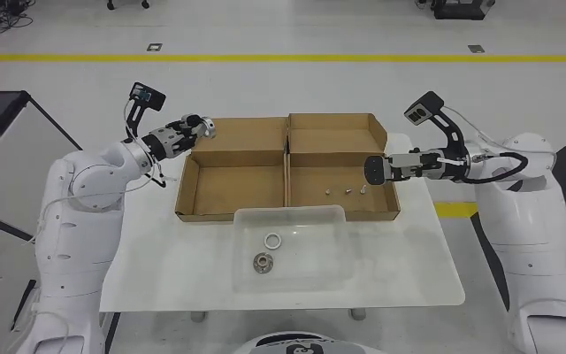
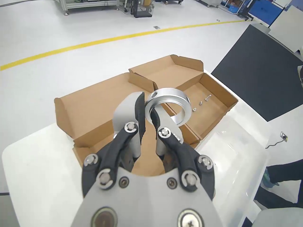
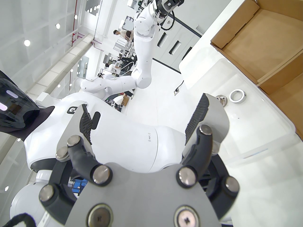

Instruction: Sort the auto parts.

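The left gripper (image 2: 146, 106) pinches the rim of the metal ring (image 2: 165, 92), which juts out beyond its tips.

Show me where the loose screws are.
Top view: the three screws lie in a row on the floor of the right cardboard box, near its front wall, just beyond the clear tray.

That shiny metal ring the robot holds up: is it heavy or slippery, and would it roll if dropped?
Probably stiff and fairly heavy for its size: the metal ring looks thick and solid. Its smooth, shiny wall may be slippery, though the left hand pinches it with ribbed pads. Being round, it could roll if it lands on edge.
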Action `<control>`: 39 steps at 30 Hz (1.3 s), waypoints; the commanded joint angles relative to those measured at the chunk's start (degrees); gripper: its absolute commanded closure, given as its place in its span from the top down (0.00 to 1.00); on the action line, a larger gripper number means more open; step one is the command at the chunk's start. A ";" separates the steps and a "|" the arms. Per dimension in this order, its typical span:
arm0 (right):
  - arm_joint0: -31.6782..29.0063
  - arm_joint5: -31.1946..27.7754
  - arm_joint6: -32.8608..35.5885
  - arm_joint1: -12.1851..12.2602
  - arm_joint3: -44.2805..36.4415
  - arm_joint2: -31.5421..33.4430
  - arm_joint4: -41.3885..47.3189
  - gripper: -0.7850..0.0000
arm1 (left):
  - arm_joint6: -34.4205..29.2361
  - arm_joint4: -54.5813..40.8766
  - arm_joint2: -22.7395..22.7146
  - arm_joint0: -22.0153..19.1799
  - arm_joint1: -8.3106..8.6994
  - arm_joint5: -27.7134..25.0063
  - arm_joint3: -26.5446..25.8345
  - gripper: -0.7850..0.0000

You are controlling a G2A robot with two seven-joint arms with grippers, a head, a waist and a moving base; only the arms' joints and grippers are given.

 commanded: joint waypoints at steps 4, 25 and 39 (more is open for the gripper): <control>0.00 0.00 0.00 0.00 0.00 0.00 0.00 1.00 | 0.15 0.29 0.48 0.31 0.00 0.27 -0.42 0.00; 0.00 0.00 0.00 0.00 0.00 0.00 0.00 1.00 | -16.72 17.30 29.26 -24.50 -3.56 3.80 20.77 0.00; 0.00 0.00 0.00 0.00 0.00 0.00 0.00 1.00 | -18.30 13.60 44.93 -31.31 -9.91 10.93 35.03 0.00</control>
